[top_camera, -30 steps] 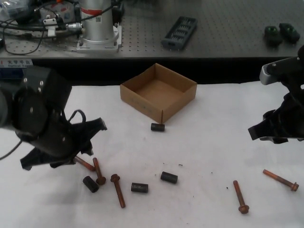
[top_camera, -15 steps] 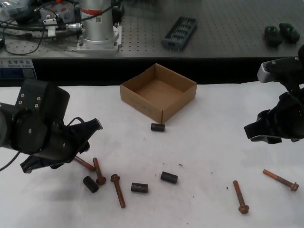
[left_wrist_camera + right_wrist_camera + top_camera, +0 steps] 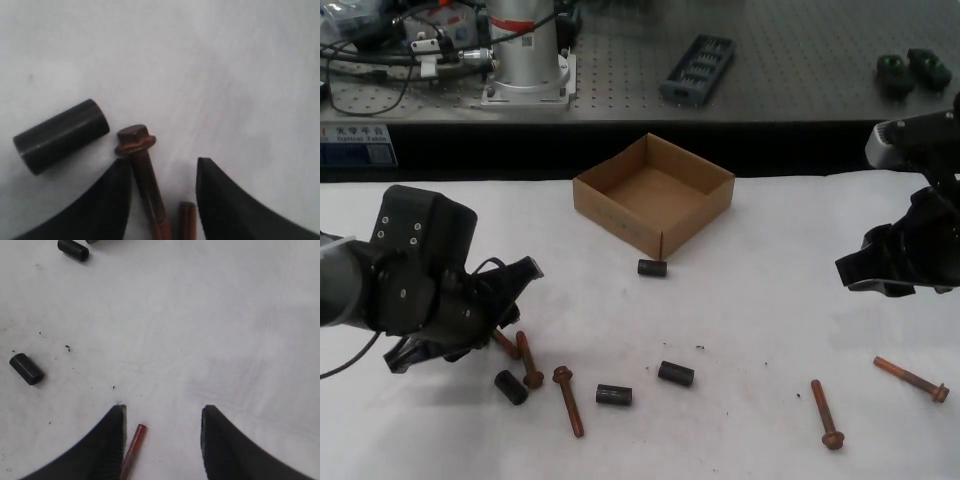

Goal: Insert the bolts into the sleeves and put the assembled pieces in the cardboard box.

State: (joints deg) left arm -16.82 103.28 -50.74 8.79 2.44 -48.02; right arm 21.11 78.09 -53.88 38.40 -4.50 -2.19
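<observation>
Left claw (image 3: 161, 165) straddles bolt (image 3: 146, 176); jaws apart

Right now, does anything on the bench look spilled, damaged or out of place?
Nothing looks damaged. Bolts and sleeves lie scattered loose on the white cloth; a lone sleeve sits near the cardboard box. Only oddity: small dark specks on the cloth.

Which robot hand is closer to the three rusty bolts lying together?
Left. The left gripper hangs over those bolts, with one bolt between its open fingers. The right gripper is far across the white cloth.
</observation>
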